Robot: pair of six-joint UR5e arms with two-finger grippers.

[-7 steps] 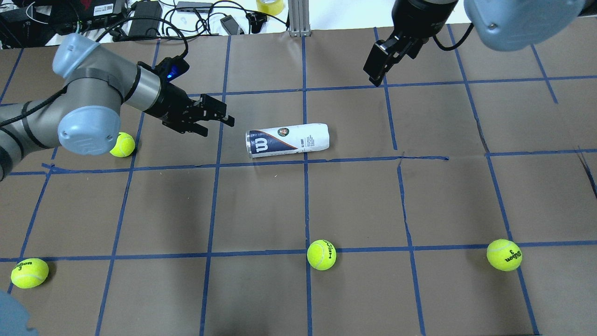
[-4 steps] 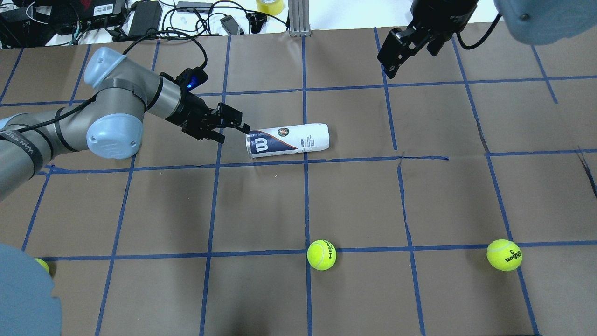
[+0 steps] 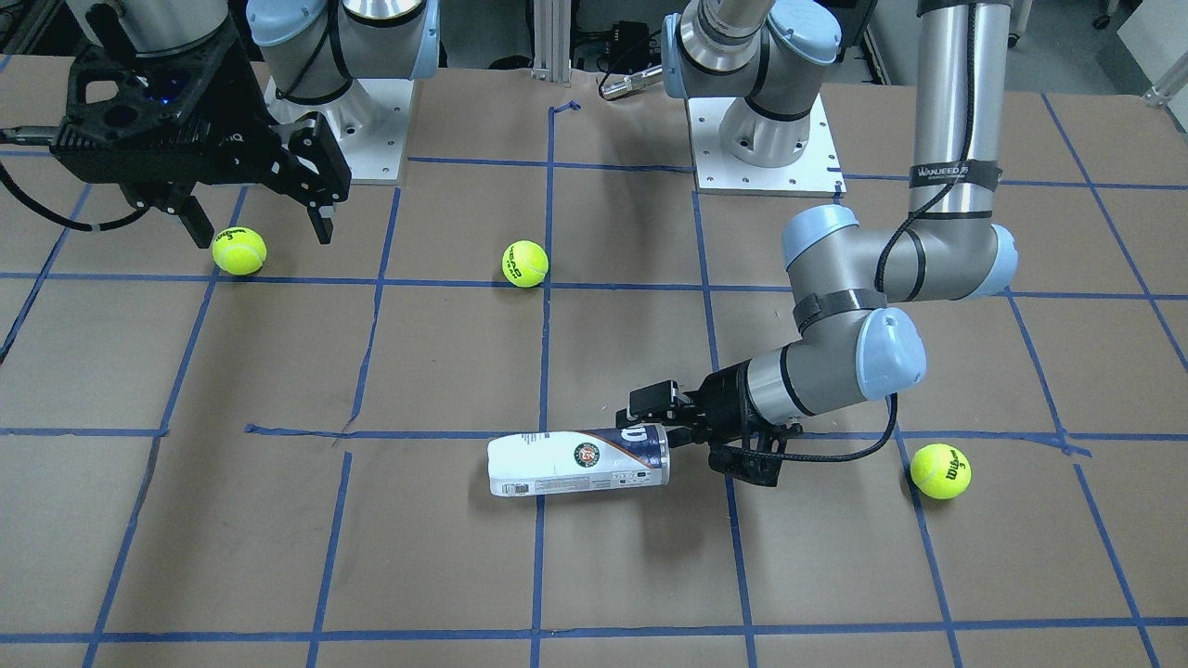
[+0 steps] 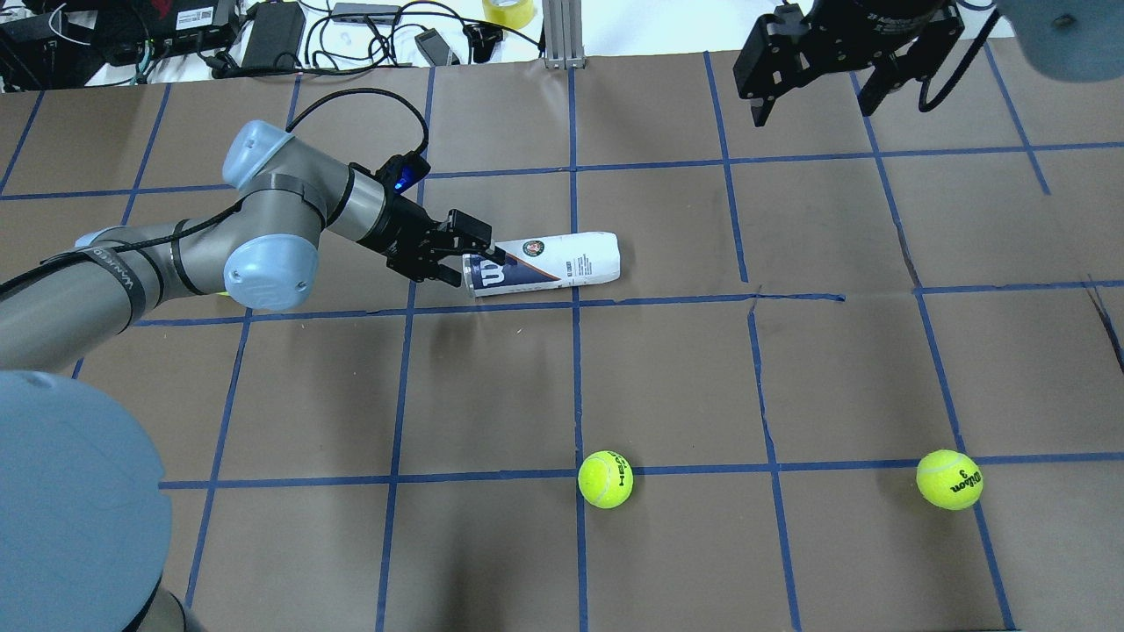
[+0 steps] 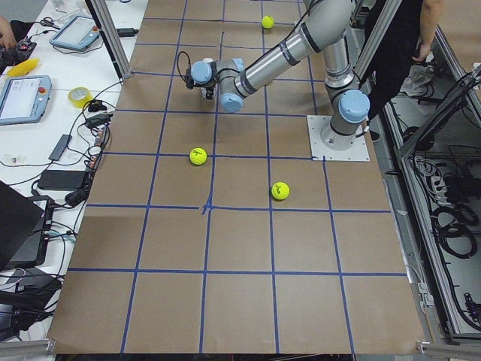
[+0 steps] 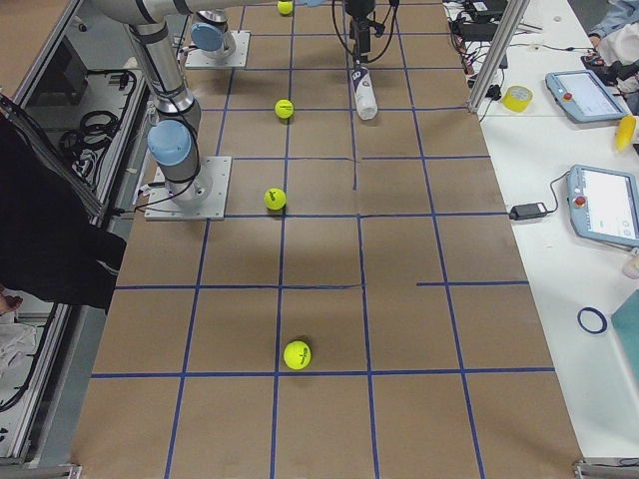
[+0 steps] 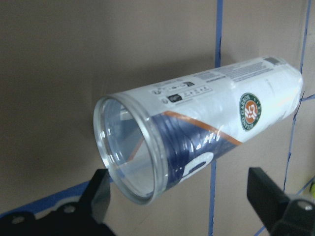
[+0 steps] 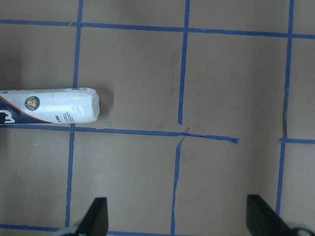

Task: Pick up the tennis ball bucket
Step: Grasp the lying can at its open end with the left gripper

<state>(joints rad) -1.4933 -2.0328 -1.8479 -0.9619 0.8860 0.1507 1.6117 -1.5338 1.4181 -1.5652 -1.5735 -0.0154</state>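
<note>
Left wrist-mounted view: the tennis ball bucket (image 7: 197, 132) lies sideways on the surface (image 7: 49, 73), visibly empty through its clear end, which sits at the released left tool (image 7: 182, 199). The right tool (image 4: 812, 101), also released, hangs well apart.

The overhead camera looked down from behind, the front one faced it, and both side cameras looked along the table (image 5: 240, 301). The left wrist camera sat close to the tennis ball bucket (image 7: 206, 118); the right wrist camera shared it from higher.
</note>
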